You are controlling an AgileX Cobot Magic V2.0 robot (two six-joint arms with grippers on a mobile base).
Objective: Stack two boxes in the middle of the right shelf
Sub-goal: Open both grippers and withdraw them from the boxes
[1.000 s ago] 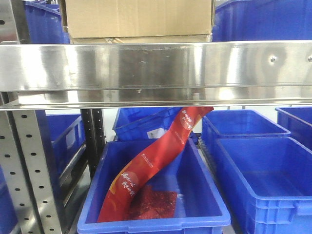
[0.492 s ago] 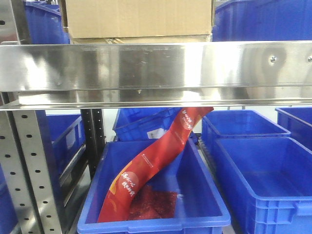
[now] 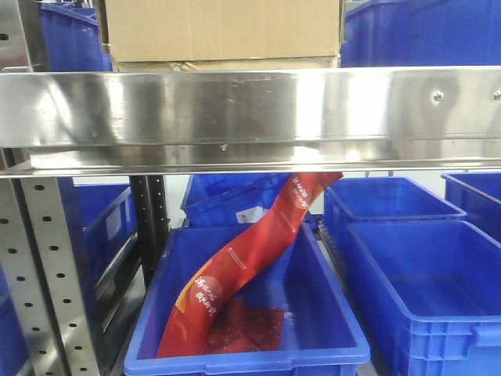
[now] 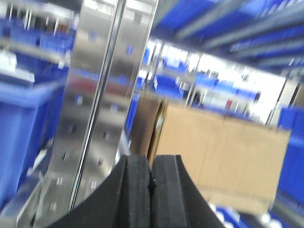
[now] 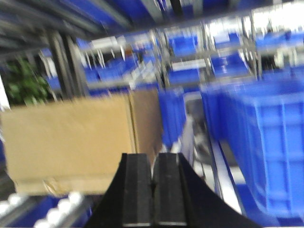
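front view: the tall cardboard box (image 3: 223,29) sits on the flat cardboard box (image 3: 227,63), both on the steel shelf (image 3: 250,110) behind its reflective front rail. below, a red printed strip (image 3: 250,258) leans in a blue bin (image 3: 246,313). left wrist view, blurred: left gripper (image 4: 151,190) jaws pressed together, holding nothing; box (image 4: 218,161) ahead and right of the jaws, perforated upright (image 4: 95,118) to their left. right wrist view, blurred: right gripper (image 5: 153,194) jaws closed, empty; box (image 5: 76,142) ahead-left, blue bins (image 5: 266,142) right.

A warehouse storeroom — steel racking (image 3: 250,117) stacked with blue plastic bins (image 3: 423,274) and cardboard boxes (image 3: 223,31).
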